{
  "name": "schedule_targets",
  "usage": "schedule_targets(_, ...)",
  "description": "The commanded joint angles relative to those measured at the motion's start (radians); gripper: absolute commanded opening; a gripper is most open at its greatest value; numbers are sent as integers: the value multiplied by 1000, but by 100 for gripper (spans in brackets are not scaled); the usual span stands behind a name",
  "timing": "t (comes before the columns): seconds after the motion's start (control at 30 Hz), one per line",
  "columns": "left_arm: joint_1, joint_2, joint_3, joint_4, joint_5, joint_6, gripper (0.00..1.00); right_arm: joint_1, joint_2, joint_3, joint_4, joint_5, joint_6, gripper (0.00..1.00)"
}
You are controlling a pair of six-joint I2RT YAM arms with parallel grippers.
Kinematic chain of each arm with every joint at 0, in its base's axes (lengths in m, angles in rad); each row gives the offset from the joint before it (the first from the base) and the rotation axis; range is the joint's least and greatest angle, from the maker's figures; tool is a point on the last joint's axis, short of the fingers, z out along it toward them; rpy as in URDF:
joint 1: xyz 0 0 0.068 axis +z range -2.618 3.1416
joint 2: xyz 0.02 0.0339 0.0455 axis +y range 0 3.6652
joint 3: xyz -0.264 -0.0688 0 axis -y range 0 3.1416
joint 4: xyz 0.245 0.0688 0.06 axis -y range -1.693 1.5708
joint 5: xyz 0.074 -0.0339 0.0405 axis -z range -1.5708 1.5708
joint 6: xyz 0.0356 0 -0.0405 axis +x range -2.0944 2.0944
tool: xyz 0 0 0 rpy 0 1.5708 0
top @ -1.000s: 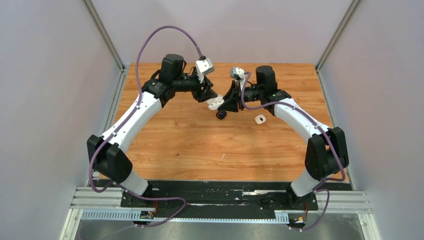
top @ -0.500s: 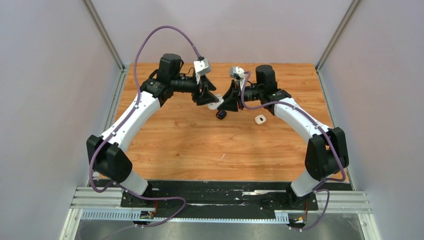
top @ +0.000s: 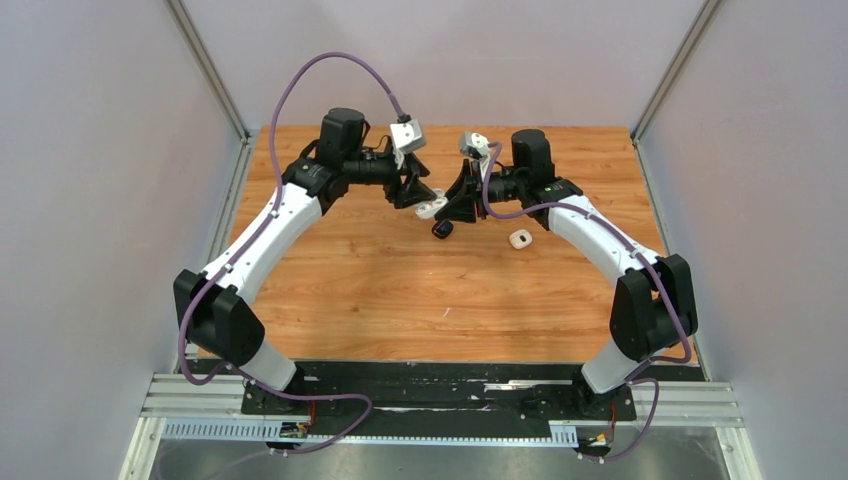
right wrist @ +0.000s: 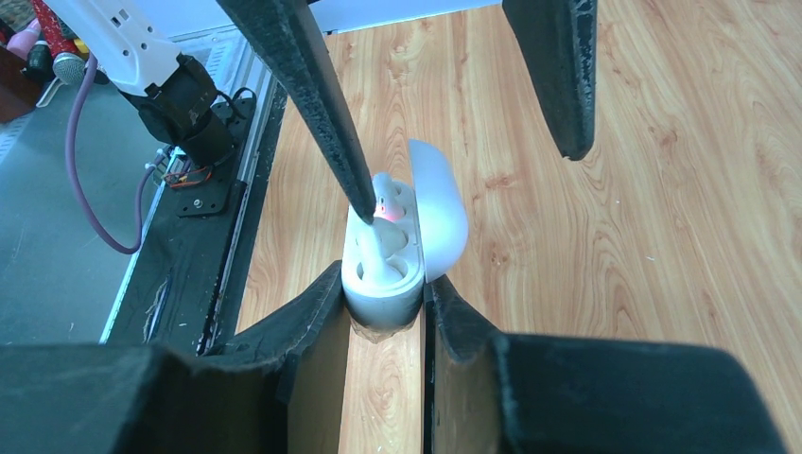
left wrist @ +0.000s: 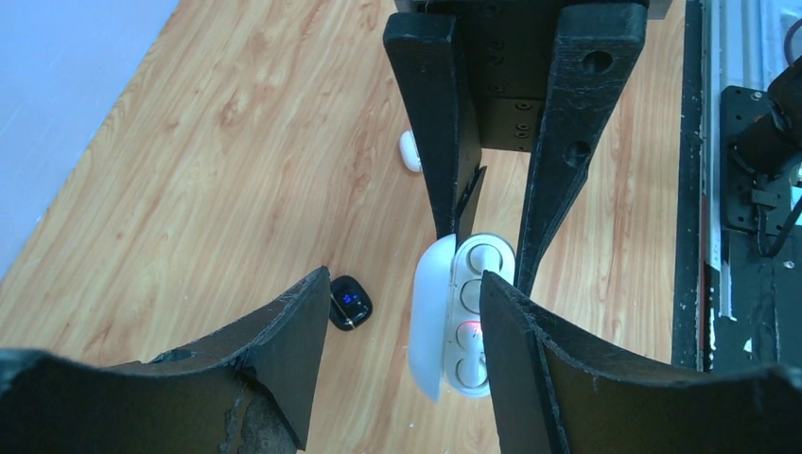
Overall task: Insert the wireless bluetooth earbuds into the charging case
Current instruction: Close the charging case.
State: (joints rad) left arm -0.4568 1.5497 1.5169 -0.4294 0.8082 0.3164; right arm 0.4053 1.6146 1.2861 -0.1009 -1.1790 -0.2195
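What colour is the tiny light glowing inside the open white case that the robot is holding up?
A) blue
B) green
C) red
C: a tiny red light glows between the sockets of the open white plastic charging case, which is held by the right gripper.

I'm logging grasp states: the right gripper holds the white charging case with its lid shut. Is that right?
No, the lid stands open, swung aside, as the right wrist view shows. The right gripper does hold the white charging case.
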Motion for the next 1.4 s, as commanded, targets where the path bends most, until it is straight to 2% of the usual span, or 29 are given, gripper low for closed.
schedule_targets(0.0, -8, -26, 2, 25, 61, 20, 68, 6, -29, 40, 20, -25, -9, 0)
schedule_targets(0.13, -11, -33, -9, 21, 106, 34, 72, 6, -24, 46, 21, -27, -1, 0)
schedule_targets(0.47, -35, -23, -3, 8, -59, 90, 70, 14, -39, 45, 10, -28, -40, 0)
schedule_targets(0.83, -36, 5, 22, -28, -79, 62, 66, 30, -56, 56, -39, -13, -136, 0)
schedule_targets(1.2, 5, 12, 43, -58, 77, 17, 66, 38, -68, 59, -65, -4, -190, 0)
schedule_targets(1.37, 7, 24, 51, -63, 105, -10, 65, 42, -70, 61, -76, -2, -211, 0)
